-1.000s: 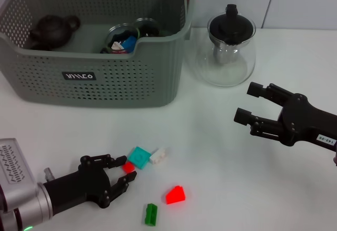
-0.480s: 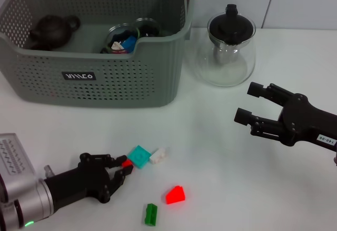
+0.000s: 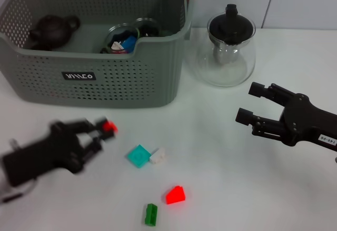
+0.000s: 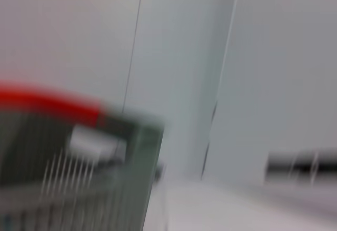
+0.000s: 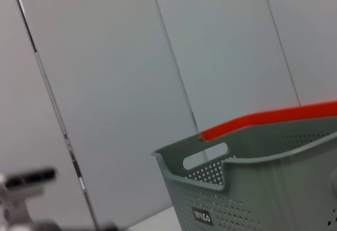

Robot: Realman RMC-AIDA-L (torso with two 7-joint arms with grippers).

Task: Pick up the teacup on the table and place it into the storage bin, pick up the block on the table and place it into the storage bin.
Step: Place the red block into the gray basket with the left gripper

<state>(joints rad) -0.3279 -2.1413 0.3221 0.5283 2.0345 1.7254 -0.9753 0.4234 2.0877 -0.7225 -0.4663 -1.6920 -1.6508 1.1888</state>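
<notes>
Red block (image 3: 109, 126) in left claw (image 3: 100, 131), near storage bin (image 3: 105, 78).

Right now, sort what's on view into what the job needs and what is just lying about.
Job:
- storage bin
- red block held in the left gripper
- loose blocks on the table: teal, white, red wedge, green

Lying about:
- glass teapot
- dark teapot in the bin
- right gripper, open, idle beside the glass teapot

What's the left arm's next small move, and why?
Probably carry on up and over the storage bin rim. The left gripper is shut on the small red block, off the table and just in front of the bin wall.
</notes>
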